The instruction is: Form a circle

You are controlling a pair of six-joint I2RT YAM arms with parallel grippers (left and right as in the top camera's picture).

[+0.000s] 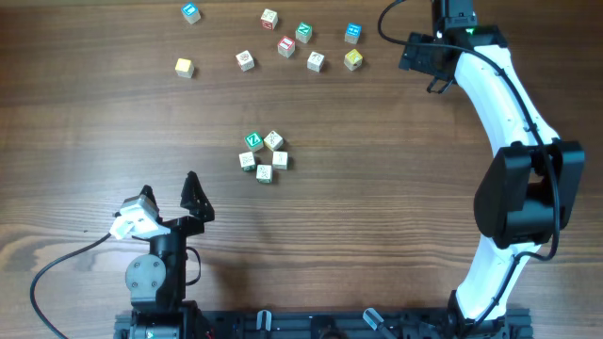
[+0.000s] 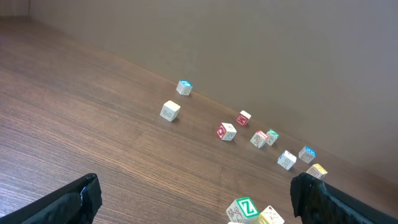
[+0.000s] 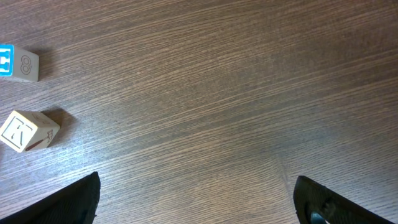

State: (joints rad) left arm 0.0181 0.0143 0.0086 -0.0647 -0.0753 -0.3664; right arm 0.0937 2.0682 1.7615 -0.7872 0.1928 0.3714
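The circle is a tight ring of small letter cubes at the table's middle. One has a green Z face; the others are pale. My left gripper stands open a little below and left of the ring, touching nothing. In the left wrist view the green Z cube and a cream cube show at the bottom edge, right of centre between the wide-apart fingers of that gripper. My right gripper is open at the far right, over bare wood.
Loose letter cubes lie scattered along the far edge: a blue one, a yellow one, a red one, a green one and several more. A blue-faced cube and a cream R cube lie left of the right gripper.
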